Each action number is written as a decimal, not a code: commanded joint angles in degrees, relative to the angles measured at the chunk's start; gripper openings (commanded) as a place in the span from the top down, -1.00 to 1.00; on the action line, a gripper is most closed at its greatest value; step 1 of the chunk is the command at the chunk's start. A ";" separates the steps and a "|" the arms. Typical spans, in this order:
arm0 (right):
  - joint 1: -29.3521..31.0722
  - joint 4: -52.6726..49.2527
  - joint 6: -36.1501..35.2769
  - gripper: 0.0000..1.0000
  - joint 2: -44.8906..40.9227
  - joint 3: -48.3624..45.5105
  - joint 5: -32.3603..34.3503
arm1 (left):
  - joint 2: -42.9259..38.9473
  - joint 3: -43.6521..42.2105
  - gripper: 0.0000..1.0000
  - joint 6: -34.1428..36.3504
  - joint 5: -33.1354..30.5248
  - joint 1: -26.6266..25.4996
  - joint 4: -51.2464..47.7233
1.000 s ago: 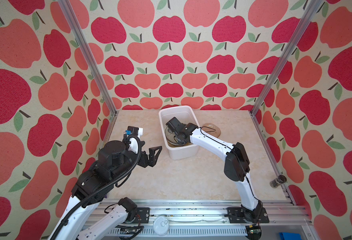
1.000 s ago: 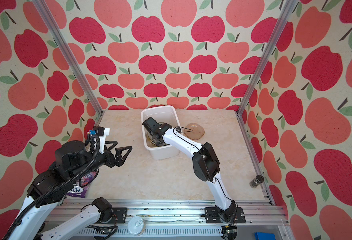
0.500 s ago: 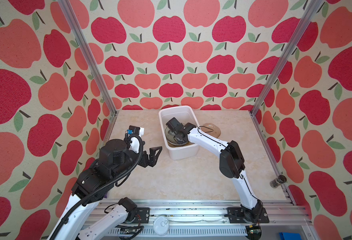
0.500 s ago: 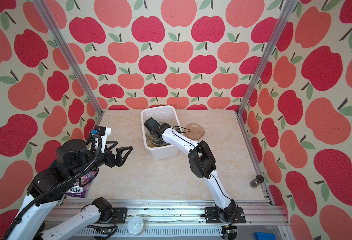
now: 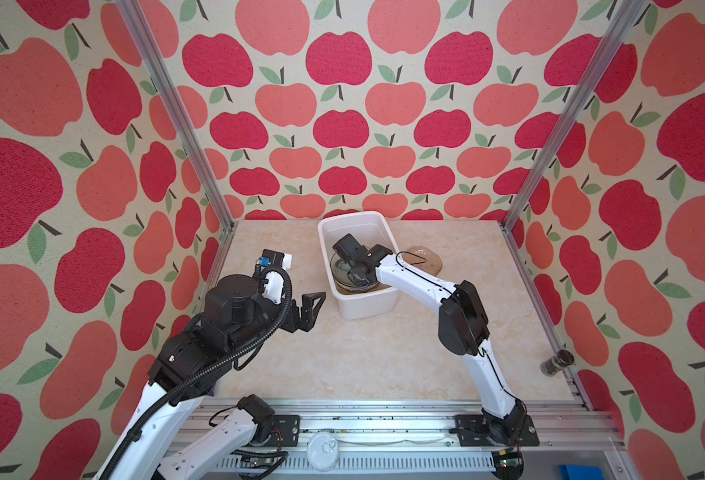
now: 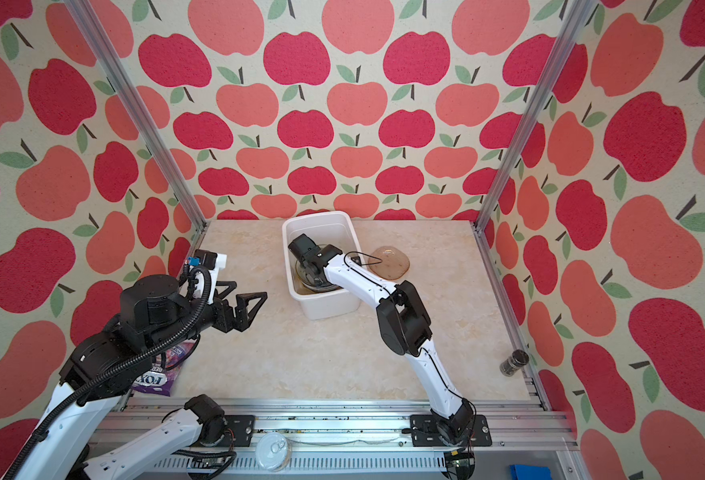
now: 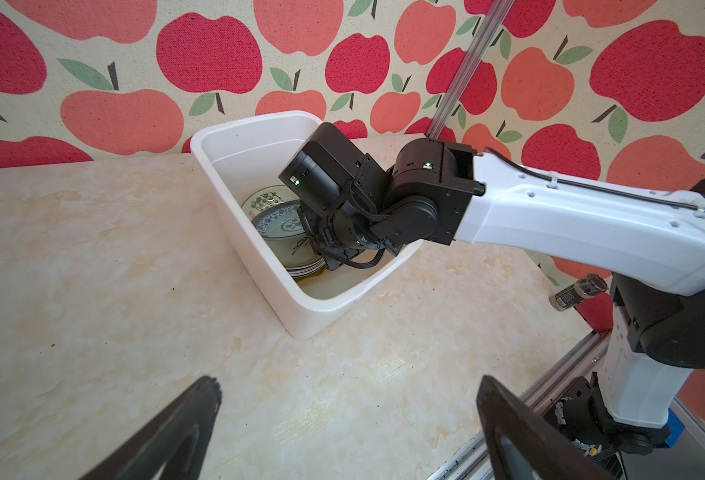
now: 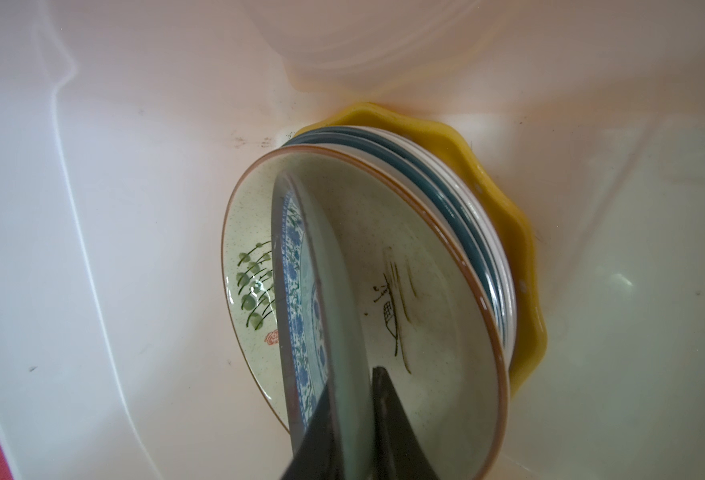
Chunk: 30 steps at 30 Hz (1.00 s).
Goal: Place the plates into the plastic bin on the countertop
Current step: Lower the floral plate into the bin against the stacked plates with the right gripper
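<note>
The white plastic bin (image 5: 352, 218) (image 6: 317, 216) stands at the back of the countertop (image 5: 367, 353). Inside it lies a stack of plates: a yellow scalloped one (image 8: 521, 249) at the bottom, blue-rimmed ones, and a cream brown-rimmed one (image 8: 425, 270) on top. My right gripper (image 8: 352, 382) reaches into the bin and is shut on the rim of a blue-patterned plate (image 8: 296, 291), held tilted over the stack. A translucent brown plate (image 5: 425, 259) (image 6: 389, 262) lies on the countertop right of the bin. My left gripper (image 7: 350, 380) (image 6: 244, 291) hovers open and empty, left of the bin.
A purple snack bag (image 6: 163, 370) lies under my left arm at the front left. A dark jar (image 5: 556, 363) lies by the right rail. A round white lid (image 5: 321, 446) sits on the front aluminium frame. Apple-patterned walls close in three sides.
My right arm's elbow has shifted slightly left while its gripper stayed in the bin with the plate. The left arm has hardly moved.
</note>
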 commanded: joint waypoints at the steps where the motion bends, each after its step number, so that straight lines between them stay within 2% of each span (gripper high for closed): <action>1: -1.32 0.00 16.79 0.60 0.86 -1.11 0.00 | 0.00 1.70 -0.98 0.79 -1.47 0.38 -1.11; 9: -1.37 1.23 16.58 0.52 0.77 -2.67 -0.09 | 0.09 1.43 -0.98 0.24 -1.83 0.53 -1.25; 14: -1.41 1.55 16.36 0.31 0.51 -3.64 -1.49 | 0.40 1.56 -0.98 0.16 -1.86 0.56 -1.14; 20: -1.88 2.98 15.29 0.20 0.40 -4.21 -1.49 | 0.53 1.87 -0.98 0.24 -1.97 0.68 -1.19; 25: -2.21 4.73 13.53 -0.13 0.00 -4.79 -1.95 | 0.45 1.78 -0.98 0.01 -1.92 0.76 -1.38; 30: -2.60 5.87 11.27 -0.37 -0.37 -4.74 -1.70 | 0.53 1.96 -0.98 0.00 -2.01 0.82 -1.38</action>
